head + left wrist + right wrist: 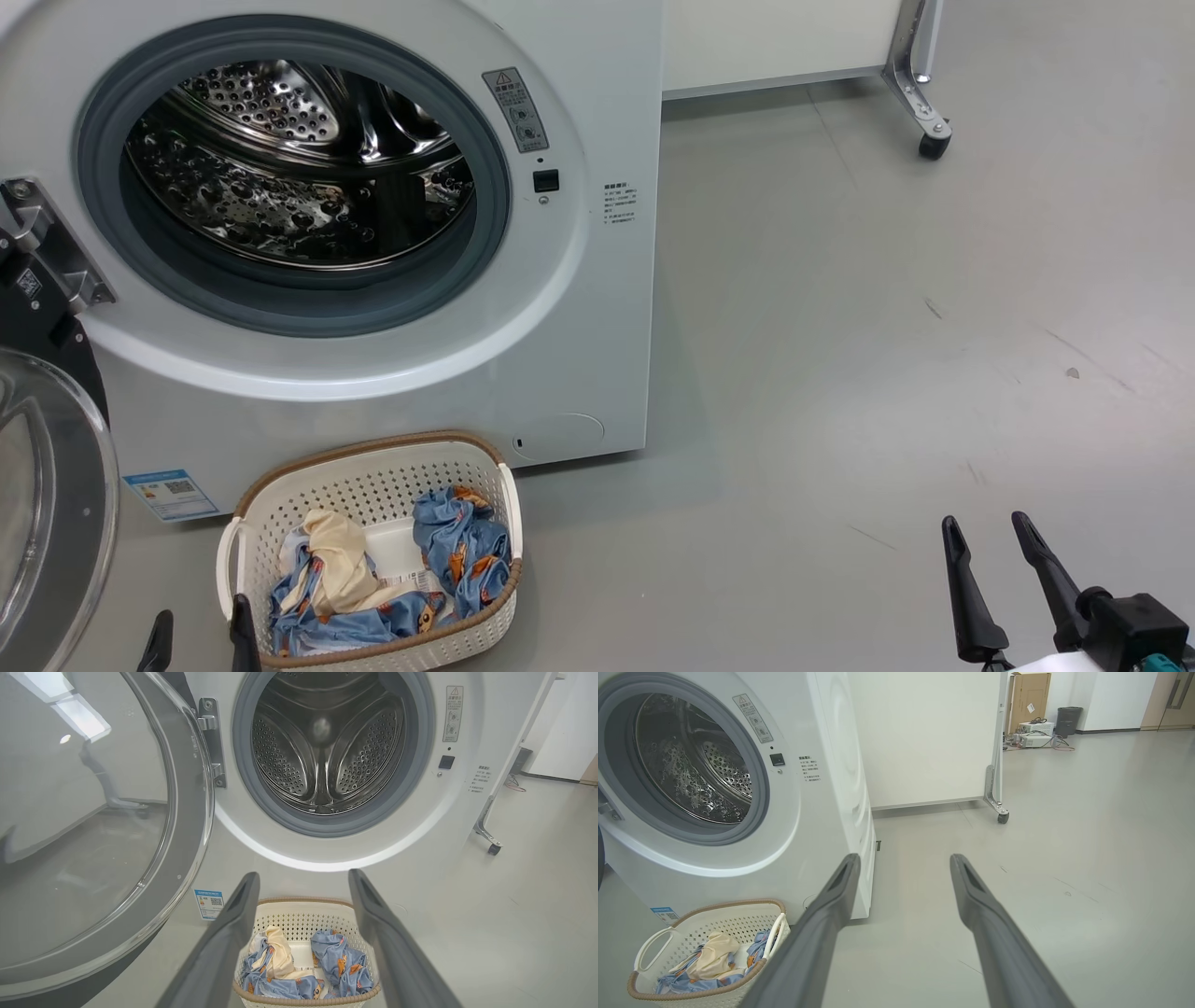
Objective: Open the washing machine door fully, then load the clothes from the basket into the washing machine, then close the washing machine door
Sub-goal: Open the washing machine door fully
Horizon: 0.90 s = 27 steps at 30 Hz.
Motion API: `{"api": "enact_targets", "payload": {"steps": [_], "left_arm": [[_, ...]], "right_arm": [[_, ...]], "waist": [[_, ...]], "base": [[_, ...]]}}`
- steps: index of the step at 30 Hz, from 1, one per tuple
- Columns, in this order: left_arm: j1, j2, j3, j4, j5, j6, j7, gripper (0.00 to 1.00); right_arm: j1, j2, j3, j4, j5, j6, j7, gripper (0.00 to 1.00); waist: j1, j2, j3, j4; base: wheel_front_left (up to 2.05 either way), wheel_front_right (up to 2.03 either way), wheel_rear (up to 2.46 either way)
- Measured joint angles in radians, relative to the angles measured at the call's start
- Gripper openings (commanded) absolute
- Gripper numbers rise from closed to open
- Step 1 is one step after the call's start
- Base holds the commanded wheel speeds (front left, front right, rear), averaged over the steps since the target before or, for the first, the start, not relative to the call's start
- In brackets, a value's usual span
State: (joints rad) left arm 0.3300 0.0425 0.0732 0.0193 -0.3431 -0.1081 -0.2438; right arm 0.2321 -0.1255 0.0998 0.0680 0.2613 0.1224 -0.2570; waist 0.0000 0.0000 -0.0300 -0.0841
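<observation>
The white washing machine stands with its steel drum bare inside. Its round glass door is swung out to the left on its metal hinge. On the floor in front sits the cream basket holding light blue printed clothes and a cream cloth. My left gripper hangs open just before the basket's near-left rim. Far to the right, my right gripper is open over bare floor.
A white panel on a wheeled metal leg stands behind and right of the machine. A cardboard box, a dark bin and cables lie far back. Grey floor spreads to the right.
</observation>
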Motion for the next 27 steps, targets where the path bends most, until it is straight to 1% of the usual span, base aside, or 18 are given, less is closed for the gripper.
{"api": "enact_targets", "payload": {"steps": [4,9,22,27], "left_arm": [[0.0,0.002,-0.015,-0.001,0.004,-0.005,-0.004,1.0],[0.0,0.002,-0.02,-0.002,0.007,-0.006,-0.004,1.0],[-0.001,0.002,-0.031,-0.001,0.01,-0.006,-0.005,1.0],[-0.001,0.002,-0.014,-0.006,0.01,-0.005,-0.005,1.0]], "right_arm": [[0.0,0.002,-0.016,-0.007,-0.008,0.0,0.0,1.0],[0.0,0.002,-0.018,-0.014,-0.015,0.0,0.0,1.0],[-0.003,0.001,0.006,-0.017,-0.021,0.0,0.0,1.0],[-0.004,-0.001,0.027,-0.013,-0.025,0.0,0.0,1.0]], "waist": [[0.0,0.0,0.004,0.003],[0.0,0.0,0.009,0.025],[0.0,0.0,0.012,0.111],[0.0,0.0,0.007,0.143]], "base": [[0.0,0.0,0.0],[0.0,0.0,0.0],[0.0,0.0,0.0],[0.0,0.0,0.0]]}}
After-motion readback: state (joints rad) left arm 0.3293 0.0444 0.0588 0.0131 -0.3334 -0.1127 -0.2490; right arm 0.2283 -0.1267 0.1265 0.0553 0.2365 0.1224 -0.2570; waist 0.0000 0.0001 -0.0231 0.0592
